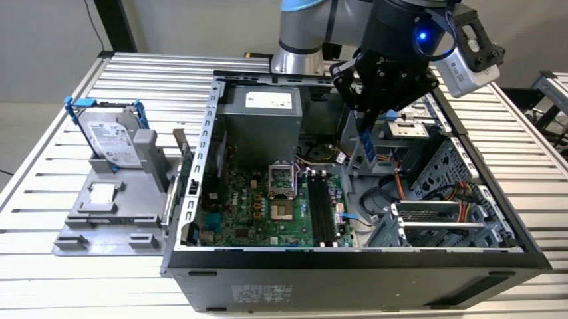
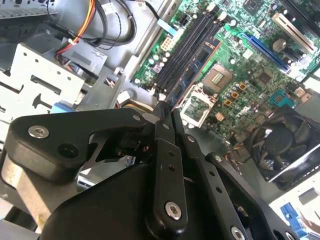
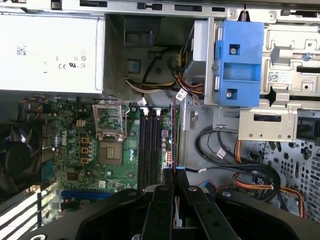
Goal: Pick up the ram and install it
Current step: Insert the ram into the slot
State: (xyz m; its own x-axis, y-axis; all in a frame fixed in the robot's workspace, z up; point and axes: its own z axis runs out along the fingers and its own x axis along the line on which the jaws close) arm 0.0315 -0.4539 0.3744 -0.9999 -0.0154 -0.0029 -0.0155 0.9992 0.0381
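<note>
My gripper (image 1: 361,111) hangs over the open computer case, shut on the ram (image 1: 365,143), a thin dark greenish-blue stick that points down from the fingers. In both wrist views the black fingertips (image 3: 175,173) (image 2: 165,107) pinch the ram's upper end. The ram (image 3: 174,135) shows edge-on in the first wrist view; in the second wrist view its flat side (image 2: 196,64) shows. It is held above the green motherboard (image 1: 257,212), just to the exterior view's right of the long black slots (image 1: 321,206) (image 3: 150,145) (image 2: 182,52), and apart from them.
A silver hard drive in a blue bracket (image 1: 114,136) stands on a grey stand outside the case, at the exterior view's left. Inside are the power supply (image 1: 266,113), CPU socket (image 1: 281,189), a fan (image 2: 285,145), a blue bracket (image 3: 240,60), loose cables (image 3: 235,165) and a metal drive cage (image 1: 443,222).
</note>
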